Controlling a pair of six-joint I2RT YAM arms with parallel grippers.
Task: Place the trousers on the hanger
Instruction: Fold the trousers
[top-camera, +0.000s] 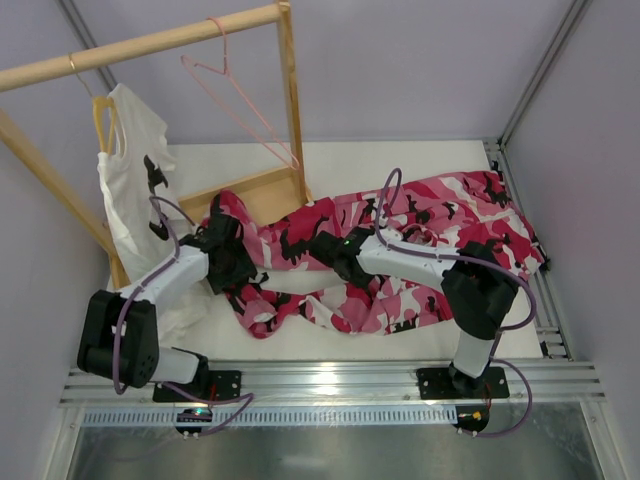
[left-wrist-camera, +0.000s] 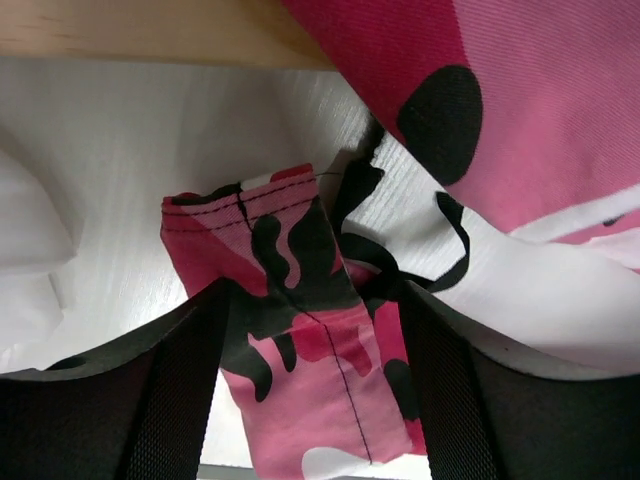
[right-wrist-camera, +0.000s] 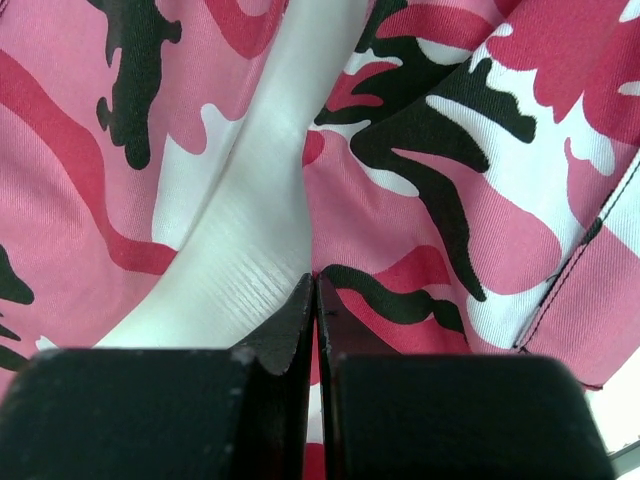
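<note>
Not much of this job is done, by the look of it. The long pink, magenta, white and black camouflage cloth trousers (top-camera: 400, 250) lie sprawled flat across the white worktop (top-camera: 420, 160), waist end to the right and legs trailing left and toward the near edge. The thin pale-pink triangular wire hanger (top-camera: 235, 100) dangles bare from the wooden rail (top-camera: 150, 40), well above and apart from them. Nothing has been lifted or threaded over its bar, so the whole gathering, raising and draping seems left to do. The left claw (left-wrist-camera: 310, 390) is low over one leg end, its jaws spread wide with the stitched hem lying between them, loose as far as I can judge. The right claw (right-wrist-camera: 316, 300) is pressed shut, tips down against the cloth near the middle of the trousers. I can't tell whether it has caught a fold. From above, both claws are largely masked by their own arms, and the far leg is bunched so its end is hard to trace. A white T-shirt with black print (top-camera: 130, 170) on a thicker yellow hanger (top-camera: 100, 115) hangs off to the left.
</note>
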